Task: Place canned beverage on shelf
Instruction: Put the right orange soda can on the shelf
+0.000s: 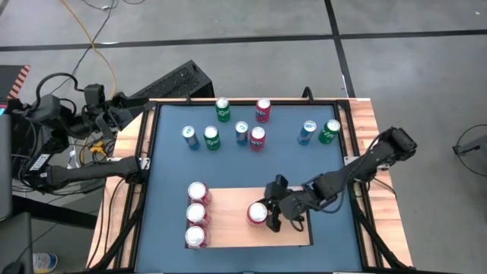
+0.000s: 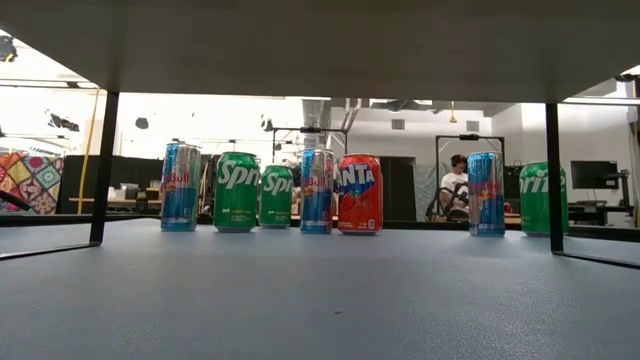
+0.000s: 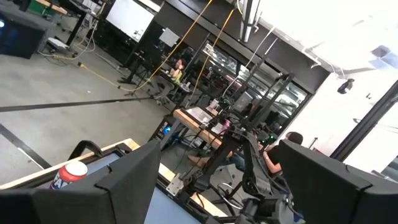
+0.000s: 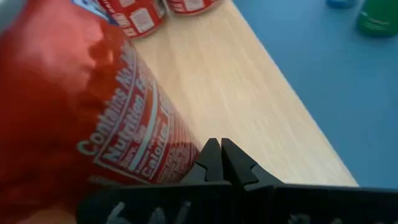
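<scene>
The right gripper's [image 1: 268, 215] fingers [image 1: 272, 222] are shut beside a red can [image 1: 257, 213] standing upright on the pale shelf [image 1: 228, 199], right of three red cans [image 1: 197, 214]. The left gripper [image 1: 114, 116] waits off the table's [image 1: 171, 164] left edge, fingers spread.

The red can [image 4: 81, 118] right against the right hand [image 4: 217, 163] reads "Contains No", "Nutrition", "Calories". Far from the hand, a green can [image 2: 236, 191] reads "Sprite" and a red one [image 2: 359, 194] "Fanta".
</scene>
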